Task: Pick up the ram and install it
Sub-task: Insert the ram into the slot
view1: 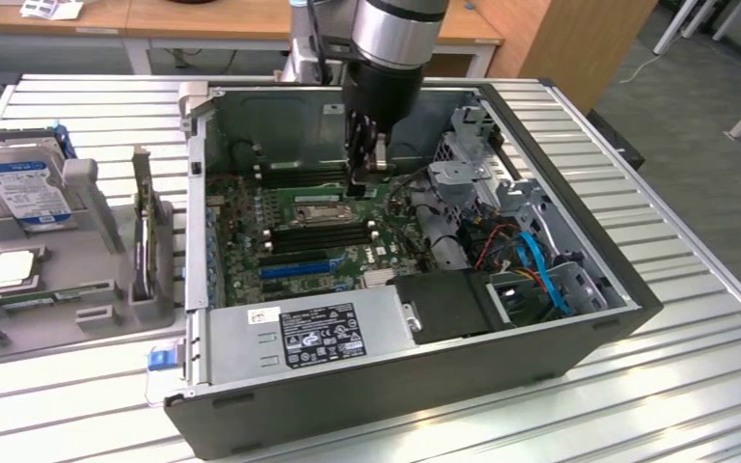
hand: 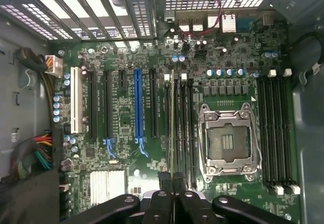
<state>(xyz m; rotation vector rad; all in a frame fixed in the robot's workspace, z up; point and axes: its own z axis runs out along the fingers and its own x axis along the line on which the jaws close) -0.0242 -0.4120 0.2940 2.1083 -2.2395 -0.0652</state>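
The arm [view1: 394, 29] drops straight down into the open computer case [view1: 474, 386], wrist vertical, just beside the CPU socket [hand: 226, 142]. The case walls stand back from the socket, leaving room. The gripper [hand: 172, 179] is clenched on the ram [hand: 172, 122], held edge-on along the memory slots [hand: 186, 127] flanking that socket.

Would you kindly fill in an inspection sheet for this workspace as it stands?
Surface: slatted metal table carrying an open PC case.
Job's things: ram held edge-on over the slots beside the CPU socket; seating cannot be told.
Clutter: grey rack on the exterior view's left with a hard drive and a card.
Hand: hand shut on the ram, inside the case.
Cables: blue cable in the case; coloured wires by the board's edge.
Surroundings: wooden desks behind.
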